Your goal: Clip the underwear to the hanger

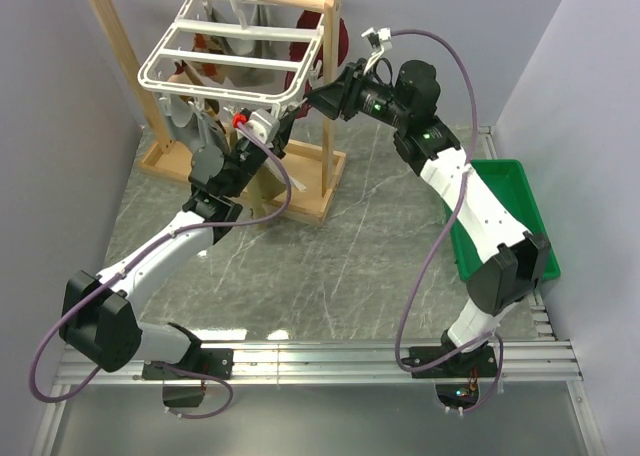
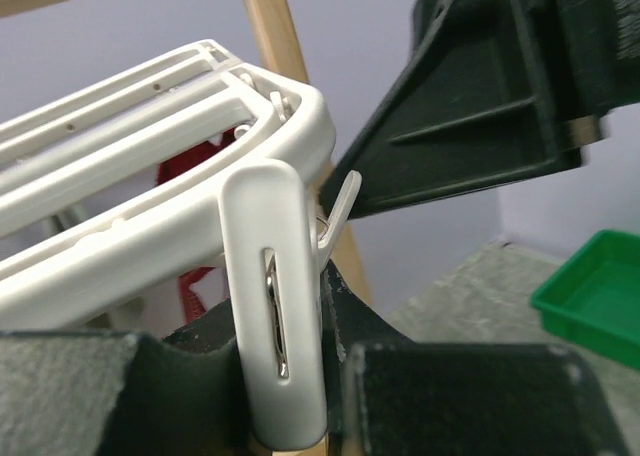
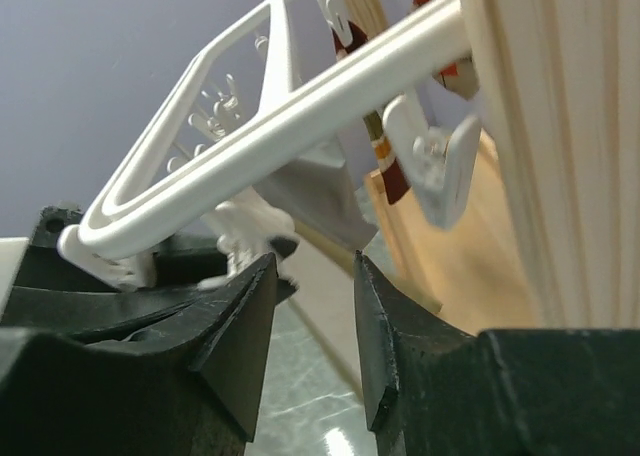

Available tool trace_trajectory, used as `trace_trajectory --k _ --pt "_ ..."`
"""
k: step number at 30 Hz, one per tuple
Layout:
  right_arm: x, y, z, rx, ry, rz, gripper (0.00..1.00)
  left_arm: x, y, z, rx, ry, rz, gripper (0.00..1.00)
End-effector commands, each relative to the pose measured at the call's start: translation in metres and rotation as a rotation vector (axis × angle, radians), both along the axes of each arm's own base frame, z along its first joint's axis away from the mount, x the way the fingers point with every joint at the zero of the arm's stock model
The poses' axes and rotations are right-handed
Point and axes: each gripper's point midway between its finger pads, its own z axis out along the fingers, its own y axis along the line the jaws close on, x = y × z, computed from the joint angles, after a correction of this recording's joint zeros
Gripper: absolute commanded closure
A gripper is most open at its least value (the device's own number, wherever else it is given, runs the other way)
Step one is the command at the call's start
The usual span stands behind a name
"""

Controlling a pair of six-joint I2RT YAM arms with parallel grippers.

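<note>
The white hanger hangs from the wooden stand, tilted. My left gripper reaches up under its near right corner. In the left wrist view that gripper is shut on a white clip dangling from the hanger's corner. A tan bit, likely the underwear, shows just under the clip, and tan cloth hangs below the gripper in the top view. My right gripper is beside the same corner, open, with nothing between its fingers and the hanger bar just above them.
The wooden stand has a post close to my right gripper. A grey garment and a dark red garment hang from the hanger. A green bin sits at the right. More clips dangle nearby.
</note>
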Motion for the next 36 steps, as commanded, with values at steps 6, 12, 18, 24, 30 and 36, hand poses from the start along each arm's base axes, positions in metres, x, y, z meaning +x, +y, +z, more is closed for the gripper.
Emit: trace_trajectory --k 6,12,18,24,30,36 --pt "-0.03 -0.017 0.032 0.095 0.091 -0.082 0.54 0.002 0.009 0.013 0.11 -0.134 0.153 0.99" --pt "-0.028 -0.009 0.037 0.11 0.142 -0.105 0.49 0.001 0.007 0.009 0.138 -0.14 0.163 1.0" --pt "-0.032 0.001 0.03 0.123 0.175 -0.099 0.48 -0.007 0.003 0.009 0.149 -0.164 0.147 1.0" --pt "-0.033 0.006 0.037 0.174 0.194 -0.118 0.5 -0.008 0.0 0.004 0.164 -0.171 0.162 1.0" --pt "-0.021 0.008 0.031 0.153 0.224 -0.165 0.66 -0.01 -0.001 0.003 0.165 -0.168 0.149 0.99" --pt "-0.021 0.013 0.028 0.142 0.252 -0.142 0.99 -0.009 -0.001 0.004 0.178 -0.179 0.159 0.91"
